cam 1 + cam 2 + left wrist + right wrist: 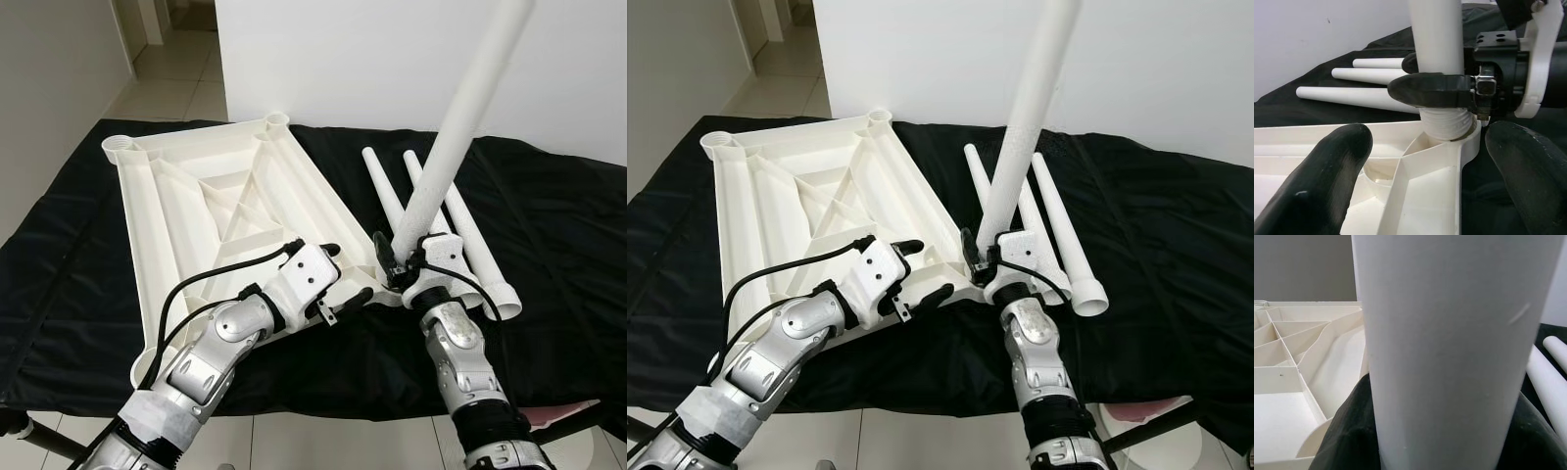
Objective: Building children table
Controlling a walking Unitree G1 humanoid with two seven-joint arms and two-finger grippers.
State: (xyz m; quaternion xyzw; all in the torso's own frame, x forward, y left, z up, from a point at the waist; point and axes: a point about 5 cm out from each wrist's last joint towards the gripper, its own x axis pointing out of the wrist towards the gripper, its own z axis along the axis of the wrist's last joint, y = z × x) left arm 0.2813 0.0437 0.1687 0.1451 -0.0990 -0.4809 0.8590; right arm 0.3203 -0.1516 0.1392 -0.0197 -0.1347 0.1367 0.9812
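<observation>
One leg [460, 117], top cut off

The left gripper [345, 279] reaches forward, its fingers [1327, 181] spread apart. The right gripper [395, 266] points level, its fingers [1430, 90] clamped.

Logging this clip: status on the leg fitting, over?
Right gripper shut on upright leg, threaded end at tabletop corner socket. Left gripper open, hovering over tabletop. Three spare legs alongside.
</observation>
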